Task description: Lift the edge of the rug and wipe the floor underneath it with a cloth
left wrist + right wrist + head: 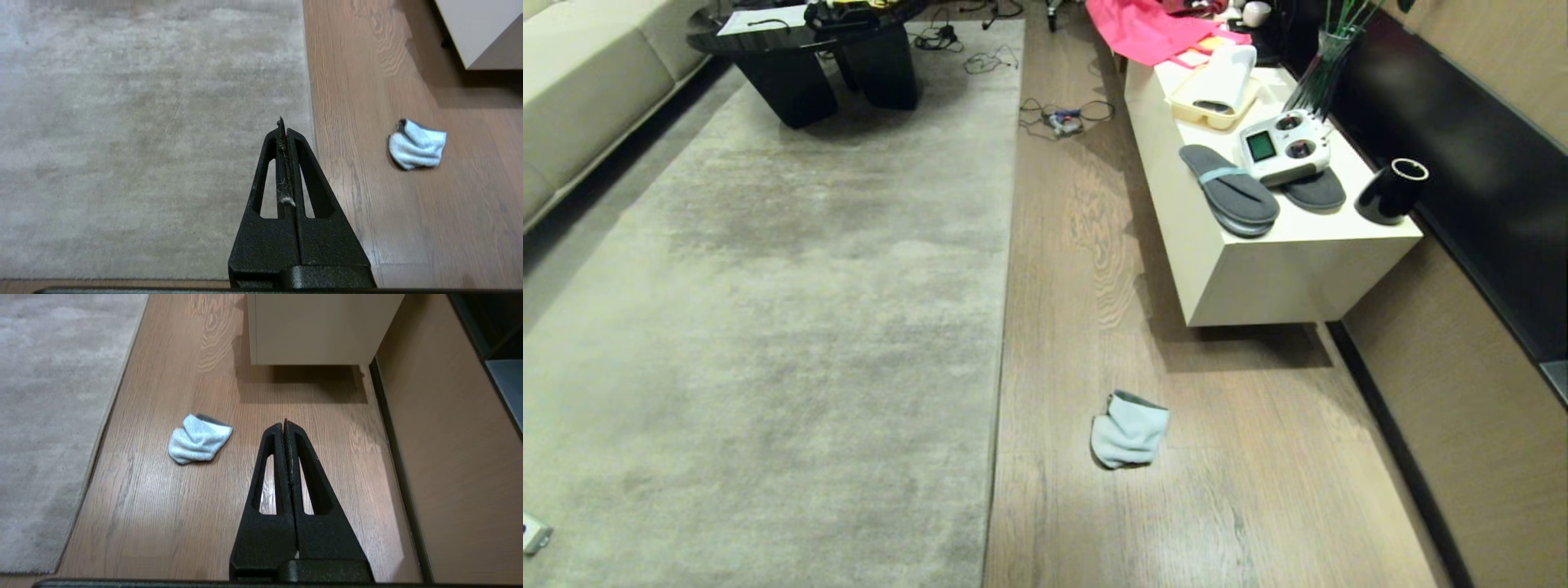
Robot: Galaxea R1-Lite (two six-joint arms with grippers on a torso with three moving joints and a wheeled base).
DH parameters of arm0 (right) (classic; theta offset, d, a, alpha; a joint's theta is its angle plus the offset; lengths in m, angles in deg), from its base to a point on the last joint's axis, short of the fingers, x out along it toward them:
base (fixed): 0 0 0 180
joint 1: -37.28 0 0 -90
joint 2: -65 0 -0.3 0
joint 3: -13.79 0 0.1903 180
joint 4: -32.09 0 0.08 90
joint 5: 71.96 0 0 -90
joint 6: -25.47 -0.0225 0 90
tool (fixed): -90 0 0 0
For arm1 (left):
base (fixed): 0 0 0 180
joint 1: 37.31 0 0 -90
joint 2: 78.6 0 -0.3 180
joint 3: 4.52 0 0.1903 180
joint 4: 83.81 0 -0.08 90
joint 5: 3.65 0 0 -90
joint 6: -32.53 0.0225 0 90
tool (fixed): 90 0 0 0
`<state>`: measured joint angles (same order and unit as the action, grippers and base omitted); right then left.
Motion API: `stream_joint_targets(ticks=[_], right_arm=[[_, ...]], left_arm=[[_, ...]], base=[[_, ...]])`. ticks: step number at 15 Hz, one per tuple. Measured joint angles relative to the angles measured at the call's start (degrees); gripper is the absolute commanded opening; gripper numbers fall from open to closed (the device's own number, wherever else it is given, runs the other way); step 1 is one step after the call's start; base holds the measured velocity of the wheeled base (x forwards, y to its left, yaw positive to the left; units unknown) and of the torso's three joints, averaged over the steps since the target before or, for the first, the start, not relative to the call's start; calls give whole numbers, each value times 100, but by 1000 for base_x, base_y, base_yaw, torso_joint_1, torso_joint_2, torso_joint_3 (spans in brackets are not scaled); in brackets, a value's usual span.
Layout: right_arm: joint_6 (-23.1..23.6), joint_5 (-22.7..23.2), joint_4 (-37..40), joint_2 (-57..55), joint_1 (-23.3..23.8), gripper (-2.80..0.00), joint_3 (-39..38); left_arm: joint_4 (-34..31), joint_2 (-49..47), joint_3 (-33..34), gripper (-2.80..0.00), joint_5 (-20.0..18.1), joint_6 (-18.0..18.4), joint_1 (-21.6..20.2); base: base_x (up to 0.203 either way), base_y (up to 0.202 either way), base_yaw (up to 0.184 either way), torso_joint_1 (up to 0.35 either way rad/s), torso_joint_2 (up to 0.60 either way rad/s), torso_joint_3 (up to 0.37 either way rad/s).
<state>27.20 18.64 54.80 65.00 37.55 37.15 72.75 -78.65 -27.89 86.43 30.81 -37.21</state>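
A crumpled pale blue cloth point(1129, 429) lies on the wood-grain floor point(1241, 474), a little to the right of the rug edge point(998, 384), which runs straight and flat along the big beige-grey rug point(768, 327). Neither arm shows in the head view. My left gripper point(283, 122) hangs shut and empty above the rug edge point(310, 106), with the cloth point(417, 144) off to its side. Over bare floor point(163, 514) my right gripper point(284, 424) is shut with nothing in it, and the cloth point(199, 439) lies between it and the rug edge point(104, 416).
A cream low cabinet point(1258, 269) stands at the right with grey slippers point(1230, 191), a white controller point(1284, 147) and a black cup point(1391, 191) on it. Loose cables point(1063, 118) lie on the floor farther off. A black coffee table point(825, 57) stands on the rug's far end.
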Motion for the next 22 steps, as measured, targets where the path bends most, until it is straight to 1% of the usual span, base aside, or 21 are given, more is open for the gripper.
stream_joint_targets(ticks=[17, 22], right_arm=[[0, 0, -1, 0, -1, -280, 0], [0, 0, 0, 0, 0, -280, 0]], left_arm=[[7, 0, 0, -280, 23, -10, 1], [0, 0, 0, -280, 25, -1, 1]], base=[[0, 0, 0, 3, 2, 202], [0, 0, 0, 1, 2, 40]])
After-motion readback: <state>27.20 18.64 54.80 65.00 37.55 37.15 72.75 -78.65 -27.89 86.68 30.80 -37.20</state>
